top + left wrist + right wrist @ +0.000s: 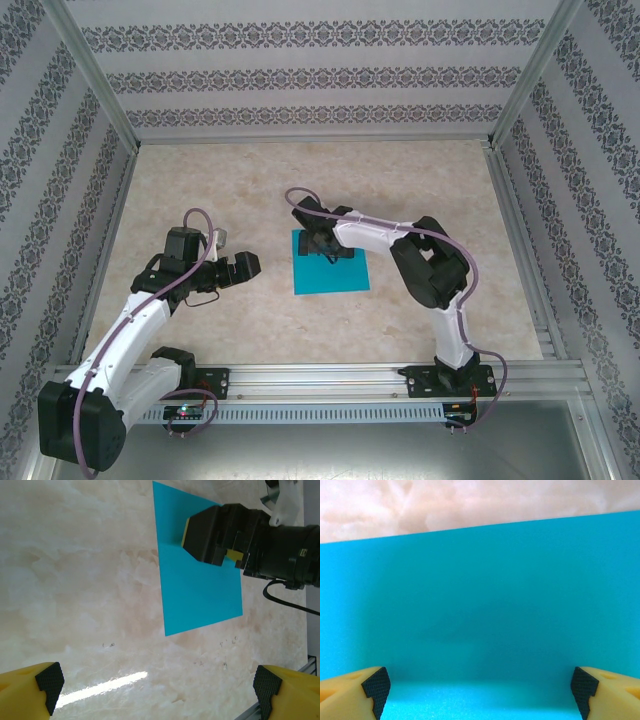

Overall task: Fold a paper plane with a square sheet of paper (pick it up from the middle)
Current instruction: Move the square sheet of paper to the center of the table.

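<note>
The square sheet of paper [332, 268] is turquoise and lies flat and uncreased on the marble table, just right of centre. My right gripper [322, 246] hangs low over the sheet's far half, pointing down, jaws wide apart with nothing between them. In the right wrist view its gripper [480, 690] has the sheet [480, 595] spread under both black pads [376, 687]. My left gripper [252, 266] is open and empty, left of the sheet and clear of it. Seen from the left wrist, the gripper [159, 690] faces the sheet [200, 590], with the right gripper [210, 535] on top of it.
Bare marble table [300, 180] stretches behind and to both sides of the sheet. Patterned walls with aluminium posts [95, 75] enclose it. A metal rail [320, 378] carrying both arm bases runs along the near edge. The right arm's black cable [285, 600] loops beside the sheet.
</note>
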Robot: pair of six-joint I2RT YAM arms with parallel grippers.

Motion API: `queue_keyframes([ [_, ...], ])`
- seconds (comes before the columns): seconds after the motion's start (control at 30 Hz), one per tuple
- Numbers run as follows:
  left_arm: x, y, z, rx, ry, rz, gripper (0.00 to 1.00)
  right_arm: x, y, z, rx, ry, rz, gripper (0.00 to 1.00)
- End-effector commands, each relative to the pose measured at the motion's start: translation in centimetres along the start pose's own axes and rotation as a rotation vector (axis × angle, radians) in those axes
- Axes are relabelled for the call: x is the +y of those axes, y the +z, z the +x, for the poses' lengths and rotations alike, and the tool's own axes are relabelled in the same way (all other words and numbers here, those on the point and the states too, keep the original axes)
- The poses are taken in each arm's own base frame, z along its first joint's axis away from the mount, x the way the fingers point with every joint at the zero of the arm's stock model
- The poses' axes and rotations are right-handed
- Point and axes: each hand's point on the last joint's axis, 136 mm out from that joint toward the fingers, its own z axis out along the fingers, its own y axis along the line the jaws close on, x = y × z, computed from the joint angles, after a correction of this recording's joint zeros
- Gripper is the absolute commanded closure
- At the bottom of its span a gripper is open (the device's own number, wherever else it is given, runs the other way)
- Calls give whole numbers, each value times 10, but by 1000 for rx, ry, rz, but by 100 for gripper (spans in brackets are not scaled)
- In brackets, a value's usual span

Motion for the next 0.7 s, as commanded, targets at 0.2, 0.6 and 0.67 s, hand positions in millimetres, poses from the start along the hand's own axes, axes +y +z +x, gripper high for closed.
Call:
queue_keyframes([
  [0.2, 0, -1, 1, 8, 25, -15, 0, 1, -5, -11, 34, -1, 25, 5],
  [0.6, -3, 3, -3, 20, 14, -2, 0, -11, -33, 5, 34, -289, -44, 3],
  [0.67, -3, 4, -4, 21, 9, -2, 0, -11, -28, 12, 56, -297, -59, 5],
])
